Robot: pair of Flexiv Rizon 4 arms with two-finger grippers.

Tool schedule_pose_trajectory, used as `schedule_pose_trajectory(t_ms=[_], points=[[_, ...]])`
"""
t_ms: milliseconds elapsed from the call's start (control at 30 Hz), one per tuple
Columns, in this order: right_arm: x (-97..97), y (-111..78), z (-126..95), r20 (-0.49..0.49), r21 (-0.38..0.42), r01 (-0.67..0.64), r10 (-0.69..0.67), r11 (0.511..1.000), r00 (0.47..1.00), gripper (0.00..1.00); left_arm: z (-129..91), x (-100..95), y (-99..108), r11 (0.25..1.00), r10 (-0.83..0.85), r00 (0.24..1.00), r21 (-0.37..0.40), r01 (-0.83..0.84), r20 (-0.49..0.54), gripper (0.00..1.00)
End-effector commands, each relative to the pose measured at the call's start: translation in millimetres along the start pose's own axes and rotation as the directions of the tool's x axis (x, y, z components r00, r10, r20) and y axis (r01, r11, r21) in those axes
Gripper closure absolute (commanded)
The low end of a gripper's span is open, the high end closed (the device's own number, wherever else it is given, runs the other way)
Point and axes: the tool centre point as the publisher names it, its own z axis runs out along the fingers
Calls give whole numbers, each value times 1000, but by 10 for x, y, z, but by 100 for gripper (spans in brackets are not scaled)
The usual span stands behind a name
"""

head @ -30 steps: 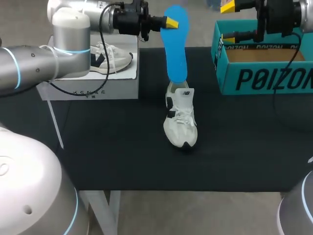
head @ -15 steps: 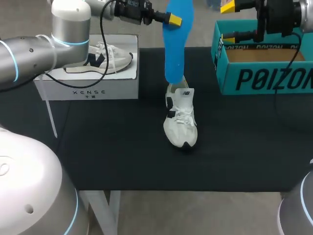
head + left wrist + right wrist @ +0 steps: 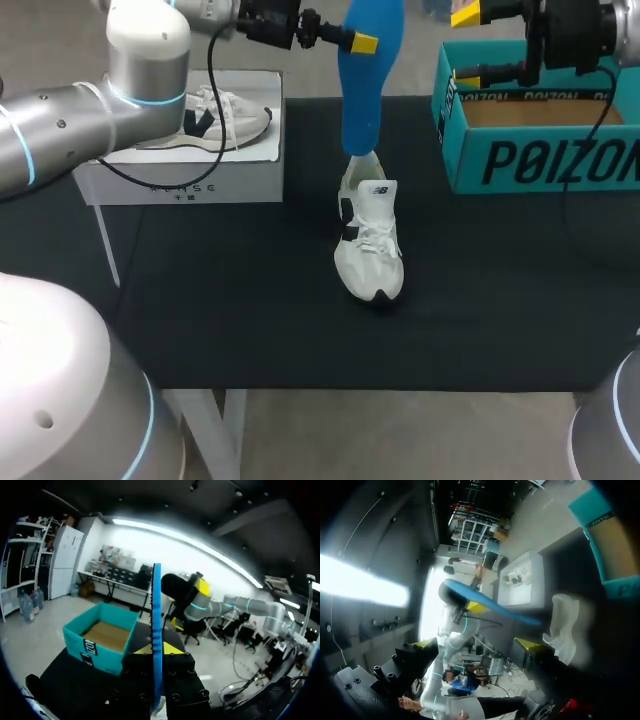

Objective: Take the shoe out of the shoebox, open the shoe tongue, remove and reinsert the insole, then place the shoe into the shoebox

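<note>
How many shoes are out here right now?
2. One white shoe stands on the middle of the table; a second shoe lies on the white box at the left. The teal box's inside is partly out of sight.

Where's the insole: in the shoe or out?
Almost wholly out: the left gripper holds the insole upright above the shoe, its lower tip at the shoe's opening; cannot tell whether that tip is clear.

Got a black-covered table (image 3: 250, 310) and, parked at its far left corner, a white box (image 3: 200, 180). Spare sneaker (image 3: 235, 122) lying on top of that box, white with dark patches, laces showing. Well apart from everything around the table's middle.
</note>
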Motion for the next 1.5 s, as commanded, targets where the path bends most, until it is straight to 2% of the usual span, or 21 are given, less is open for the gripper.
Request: schedule_pose_trajectory(t_ms=[33, 133, 367, 500, 533, 567, 767, 1000, 1333, 1500], points=[[-3, 5, 15, 2, -1, -1, 1, 1000, 1000, 0, 0, 115, 27, 683, 722, 639, -129, -719, 265, 100], [-3, 5, 15, 2, -1, -1, 1, 1000, 1000, 0, 18, 118, 32, 628, 773, 580, -172, -759, 258, 100], [-3, 5, 15, 2, -1, -1, 1, 1000, 1000, 0, 35, 64, 85, 436, 899, 393, -313, -844, 192, 100], [-3, 5, 15, 2, -1, -1, 1, 1000, 1000, 0, 25, 39, 63, 344, 938, 300, -359, -868, 172, 100], [-3, 5, 15, 2, -1, -1, 1, 1000, 1000, 0, 12, 29, 43, 298, 953, 250, -377, -877, 172, 100], [-3, 5, 15, 2, -1, -1, 1, 1000, 1000, 0, 7, 24, 39, 288, 956, 239, -384, -877, 169, 100], [-3, 5, 15, 2, -1, -1, 1, 1000, 1000, 0, -21, 33, -41, 232, 966, 169, -360, -904, 196, 100], [-3, 5, 15, 2, -1, -1, 1, 1000, 1000, 0, 6, 125, -149, 123, 980, 62, -330, -936, 189, 100], [-3, 5, 15, 2, -1, -1, 1, 1000, 1000, 0, 108, 243, -119, -44, 992, -79, -319, -947, 100, 100], [-4, 6, 9, -9, -1, -7, 7, 1000, 1000, 0, 105, 294, -192, -65, 986, -107, -300, -952, 126, 100]])
